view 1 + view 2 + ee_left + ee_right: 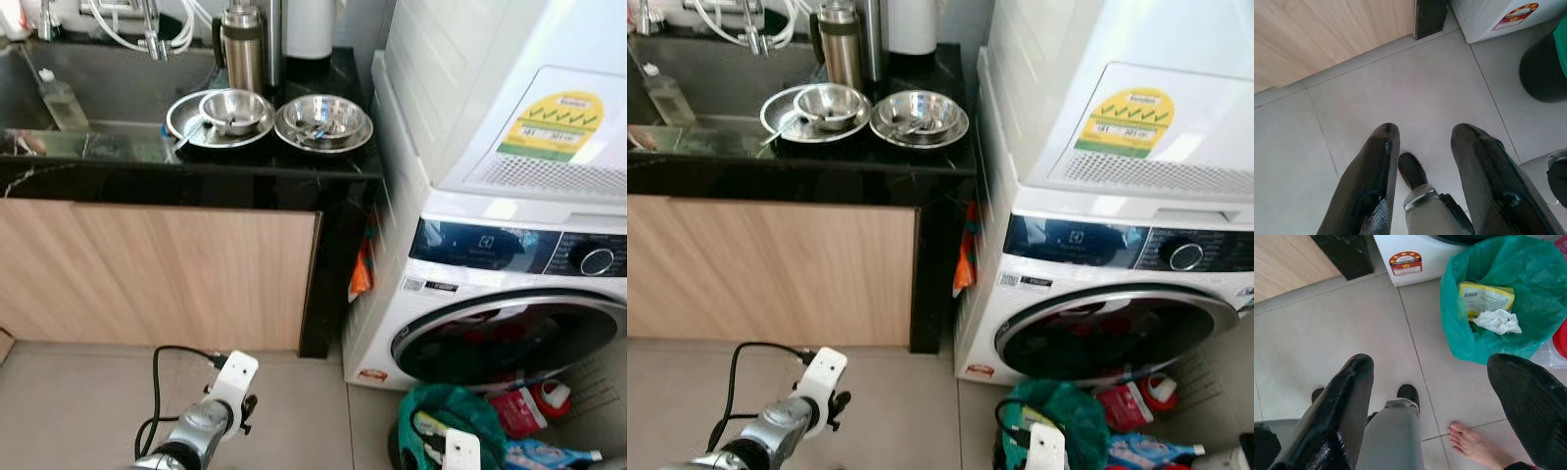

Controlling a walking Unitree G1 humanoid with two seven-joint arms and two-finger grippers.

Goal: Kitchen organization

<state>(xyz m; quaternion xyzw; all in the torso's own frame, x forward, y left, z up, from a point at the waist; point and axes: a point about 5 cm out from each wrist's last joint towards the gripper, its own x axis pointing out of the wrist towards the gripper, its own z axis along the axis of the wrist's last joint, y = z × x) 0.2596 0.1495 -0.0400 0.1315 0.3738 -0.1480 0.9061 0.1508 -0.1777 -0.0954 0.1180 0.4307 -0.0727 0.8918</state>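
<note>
On the black counter a steel bowl sits on a steel plate, with a spoon leaning at its edge. Beside it, a second steel bowl holding cutlery rests on another plate. A steel flask stands behind them. Both arms hang low over the tiled floor, far below the counter. My left gripper is open with only floor between its fingers. My right gripper is open too, wide apart and holding nothing.
A sink with a bottle lies left of the dishes. A white washing machine stands to the right, with a second appliance stacked above. A green-lined bin and a person's bare foot are near my right gripper.
</note>
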